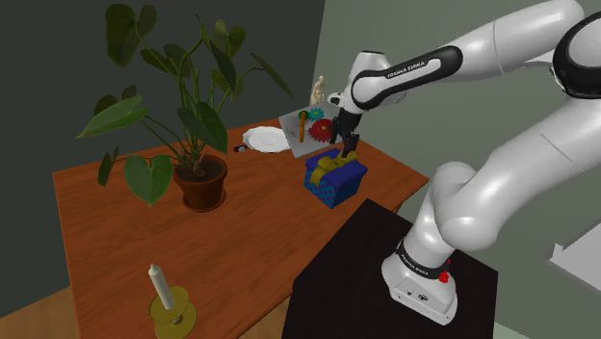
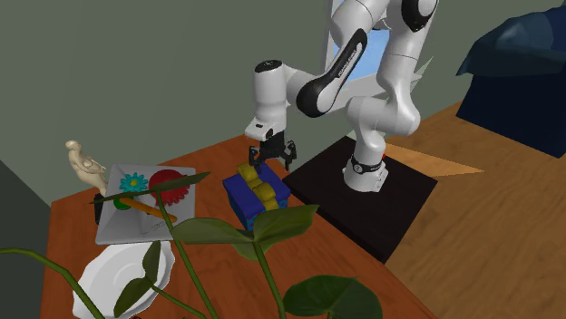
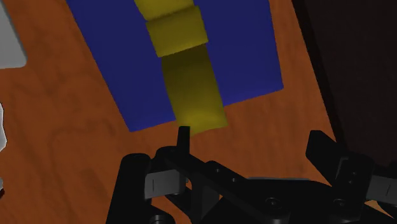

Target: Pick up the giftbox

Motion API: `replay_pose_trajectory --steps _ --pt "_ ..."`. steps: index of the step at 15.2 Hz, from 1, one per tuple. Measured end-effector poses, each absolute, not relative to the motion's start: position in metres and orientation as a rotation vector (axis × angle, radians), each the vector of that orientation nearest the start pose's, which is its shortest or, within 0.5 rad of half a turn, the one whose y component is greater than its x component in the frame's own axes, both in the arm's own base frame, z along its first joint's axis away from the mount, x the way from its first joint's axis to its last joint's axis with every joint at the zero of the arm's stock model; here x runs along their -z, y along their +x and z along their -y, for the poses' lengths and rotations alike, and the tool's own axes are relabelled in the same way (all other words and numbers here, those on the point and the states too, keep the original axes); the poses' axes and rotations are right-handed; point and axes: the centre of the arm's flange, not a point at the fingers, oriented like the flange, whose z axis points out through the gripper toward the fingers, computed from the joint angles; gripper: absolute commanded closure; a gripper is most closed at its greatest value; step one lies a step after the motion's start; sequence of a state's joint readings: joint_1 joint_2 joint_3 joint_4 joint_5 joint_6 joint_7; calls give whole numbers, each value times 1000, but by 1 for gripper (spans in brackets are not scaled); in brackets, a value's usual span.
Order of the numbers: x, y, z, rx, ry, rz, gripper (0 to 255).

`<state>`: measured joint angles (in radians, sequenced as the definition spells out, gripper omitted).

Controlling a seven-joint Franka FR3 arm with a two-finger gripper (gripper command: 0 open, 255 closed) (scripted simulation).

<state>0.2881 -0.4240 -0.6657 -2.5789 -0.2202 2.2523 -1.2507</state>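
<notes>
end effector (image 1: 346, 151): hung released, fingers apart, over giftbox (image 1: 336, 183)
giftbox: sat near tabletop (image 1: 260, 226) edge, beside stand (image 1: 356, 265)
room: open tabletop toward plant pot (image 1: 200, 185)

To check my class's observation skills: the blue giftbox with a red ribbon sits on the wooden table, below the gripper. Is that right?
Not quite. The ribbon is yellow, not red, as the wrist view shows. The rest holds: the blue giftbox sits on the wooden table, below the gripper.
</notes>
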Motion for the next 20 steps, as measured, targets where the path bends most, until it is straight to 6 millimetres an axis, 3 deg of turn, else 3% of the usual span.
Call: replay_pose_trajectory --steps 5,12,13,20 --pt "-335 419 173 126 -2465 1862 0" --pt "-297 423 174 125 -2439 1898 0" --pt "-295 423 174 125 -2440 1898 255" --pt "-293 423 174 128 -2440 1900 255"
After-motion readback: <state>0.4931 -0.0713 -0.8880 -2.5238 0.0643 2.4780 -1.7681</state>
